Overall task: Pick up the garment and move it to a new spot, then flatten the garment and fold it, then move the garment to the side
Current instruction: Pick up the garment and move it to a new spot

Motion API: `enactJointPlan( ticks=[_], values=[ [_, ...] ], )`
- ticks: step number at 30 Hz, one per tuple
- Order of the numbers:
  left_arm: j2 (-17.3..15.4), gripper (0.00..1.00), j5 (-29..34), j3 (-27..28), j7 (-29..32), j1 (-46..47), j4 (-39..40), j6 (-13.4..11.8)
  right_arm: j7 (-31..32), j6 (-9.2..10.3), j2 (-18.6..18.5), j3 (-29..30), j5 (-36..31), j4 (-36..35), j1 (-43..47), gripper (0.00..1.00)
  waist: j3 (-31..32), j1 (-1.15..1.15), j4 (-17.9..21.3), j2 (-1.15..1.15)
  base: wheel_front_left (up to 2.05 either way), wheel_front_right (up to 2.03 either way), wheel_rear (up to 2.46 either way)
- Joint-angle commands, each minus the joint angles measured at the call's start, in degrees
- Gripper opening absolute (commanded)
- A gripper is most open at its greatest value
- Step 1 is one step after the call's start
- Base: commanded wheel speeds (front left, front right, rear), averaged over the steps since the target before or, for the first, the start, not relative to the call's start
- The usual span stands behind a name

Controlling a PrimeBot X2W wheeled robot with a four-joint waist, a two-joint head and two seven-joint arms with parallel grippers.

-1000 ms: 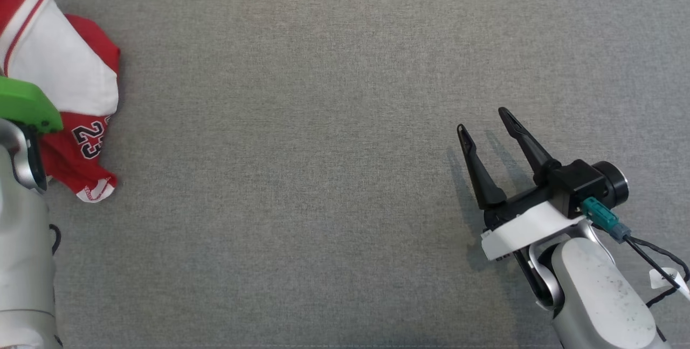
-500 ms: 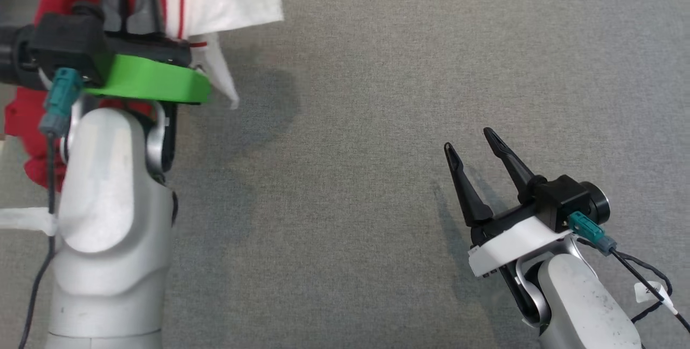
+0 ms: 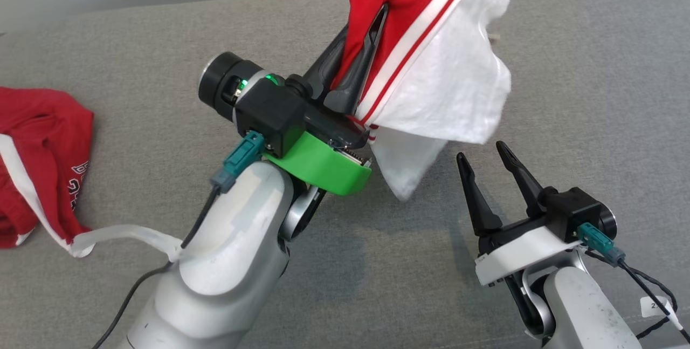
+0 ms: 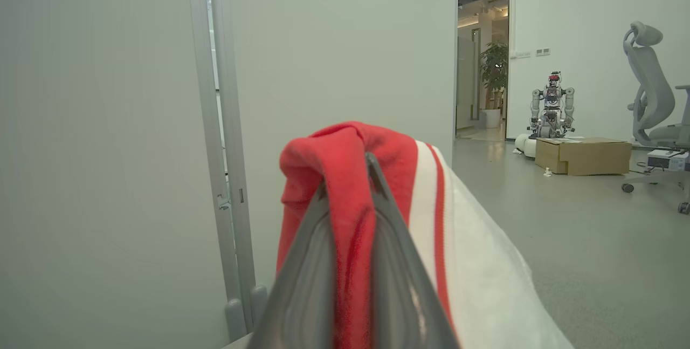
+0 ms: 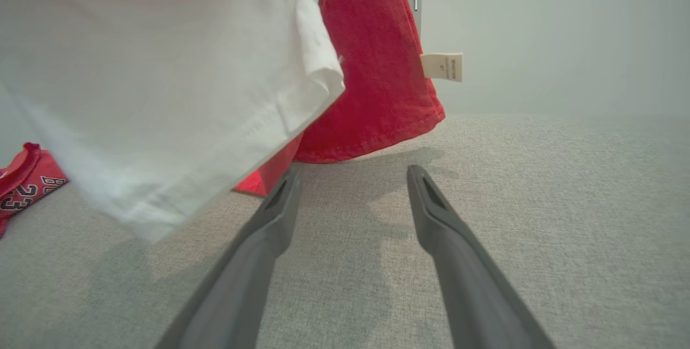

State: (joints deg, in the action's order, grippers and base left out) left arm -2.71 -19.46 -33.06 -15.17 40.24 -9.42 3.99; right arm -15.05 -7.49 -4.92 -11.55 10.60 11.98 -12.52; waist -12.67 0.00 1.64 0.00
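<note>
Above table (image 3: 593,68) centre | left end effector (image 3: 377,25) clamped on red and white garment, separate red jersey on table far left | right end effector (image 3: 481,152) wide open, empty | raise higher so hem clears

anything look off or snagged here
Yes: the garment is pinched up in the left gripper, but a white strip runs to the left forearm from a separate red jersey lying on the grey surface, as if snagged.
</note>
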Motion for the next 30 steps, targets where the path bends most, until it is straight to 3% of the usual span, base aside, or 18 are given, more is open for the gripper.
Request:
enactJointPlan(
  ticks=[1,6,11,12,13,14,16,19,25,30],
  values=[
    [-0.3,0.00,-0.2,-0.8,0.0,-1.3,-1.9,-1.2,-0.2,0.00,0.2,0.4,0.4,-0.4,0.5,1.00,0.8,0.00,3.9,0.00,0.00,0.00,0.00],
    [-0.4,0.00,1.7,-1.1,0.0,-4.7,-10.7,-3.0,-0.2,0.00,0.6,1.6,0.4,-1.4,1.5,1.00,0.9,0.00,7.1,0.00,0.00,0.00,0.00],
    [-1.2,0.00,3.5,1.1,0.0,-9.5,-18.5,-2.3,-0.2,0.00,0.8,2.2,0.9,-2.6,2.5,1.00,1.2,0.00,8.9,0.00,0.00,0.00,0.00],
    [-1.2,0.20,3.8,1.5,0.0,-10.5,-19.5,-2.1,-0.2,0.00,0.8,2.4,1.0,-3.1,2.8,1.00,1.4,0.00,9.0,0.00,0.00,0.00,0.00],
    [-1.2,0.65,4.1,2.1,0.0,-11.5,-20.0,-2.0,-0.2,0.00,0.9,2.6,0.9,-3.4,3.2,1.00,1.6,0.00,9.0,0.00,0.00,0.00,0.00],
    [-1.2,1.00,4.0,3.0,0.0,-12.5,-20.4,-1.9,-0.2,0.00,0.9,2.7,0.9,-3.8,3.6,1.00,1.9,0.00,9.0,0.00,0.00,0.00,0.00],
    [-1.2,1.00,4.7,4.2,0.0,-14.3,-20.8,-1.6,-0.2,0.00,0.8,3.0,0.8,-4.1,4.0,1.00,2.4,0.00,8.8,0.00,0.00,0.00,0.00],
    [-1.1,1.00,5.3,7.3,0.0,-17.2,-19.6,-3.0,-0.2,0.00,0.6,3.2,0.9,-4.4,4.7,1.00,3.4,0.00,8.1,0.00,0.00,0.00,0.00],
    [-2.2,1.00,8.3,15.6,0.0,-24.9,-12.1,-5.7,-0.2,0.00,0.6,3.4,0.8,-4.5,6.5,1.00,5.9,0.00,5.7,0.00,0.00,0.00,0.00],
    [-2.8,1.00,10.0,20.8,0.0,-30.2,-7.3,-6.3,-0.2,0.00,0.9,3.2,0.9,-4.3,7.3,1.00,7.6,0.00,4.3,0.00,0.00,0.00,0.00]
  ],
)
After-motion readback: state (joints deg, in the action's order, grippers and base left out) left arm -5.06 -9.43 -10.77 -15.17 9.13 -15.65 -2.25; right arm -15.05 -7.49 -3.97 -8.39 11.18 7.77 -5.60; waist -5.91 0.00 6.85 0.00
